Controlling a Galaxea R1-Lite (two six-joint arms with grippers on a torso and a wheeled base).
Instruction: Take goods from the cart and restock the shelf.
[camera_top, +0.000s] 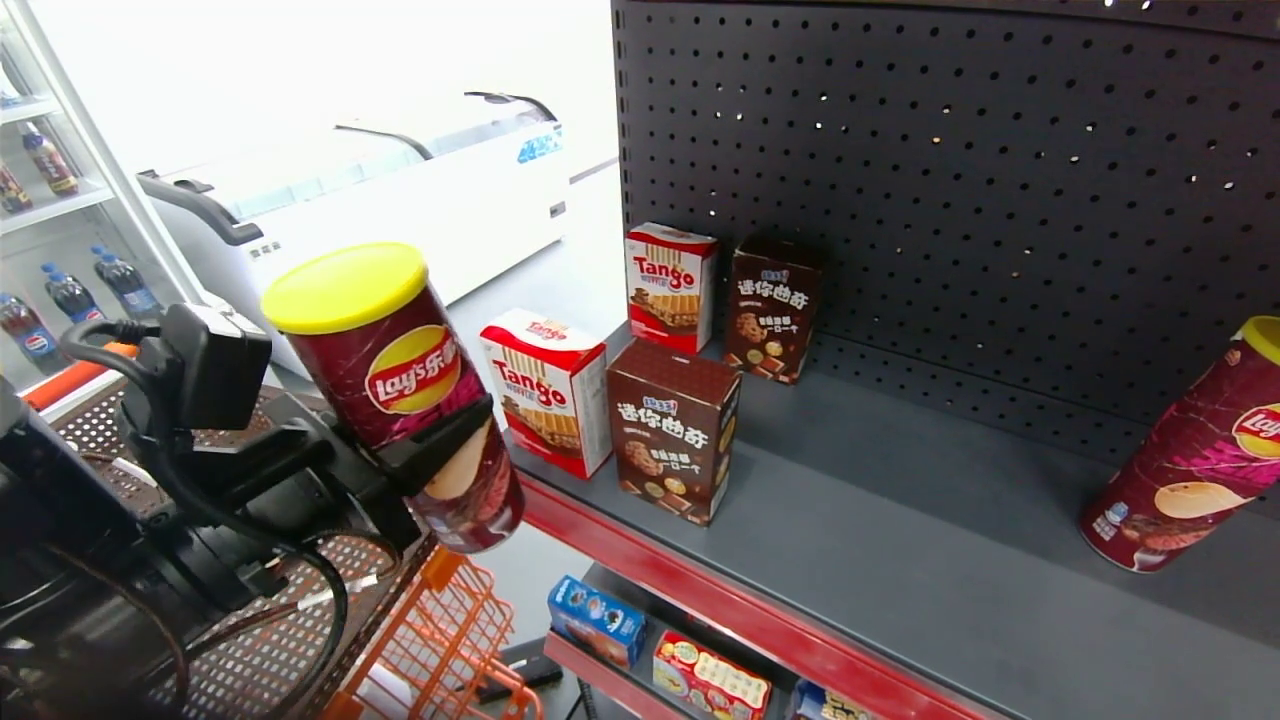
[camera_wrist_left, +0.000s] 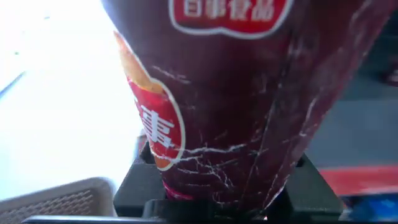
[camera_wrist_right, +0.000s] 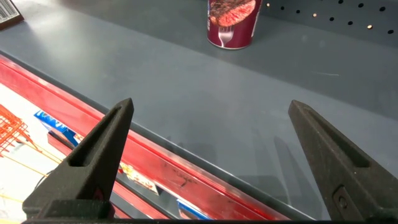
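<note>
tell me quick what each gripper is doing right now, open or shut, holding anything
Left gripper: shut on the chips can, held up beside the shelf.
Right gripper: open and empty, above the shelf.

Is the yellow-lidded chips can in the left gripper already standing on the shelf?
No, the left gripper holds the chips can above the orange cart, off the shelf.

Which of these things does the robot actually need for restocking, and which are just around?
Job: chip can in the left gripper, orange cart, grey shelf.
Just around: chest freezer, soda bottles, wafer boxes, cookie boxes.
</note>
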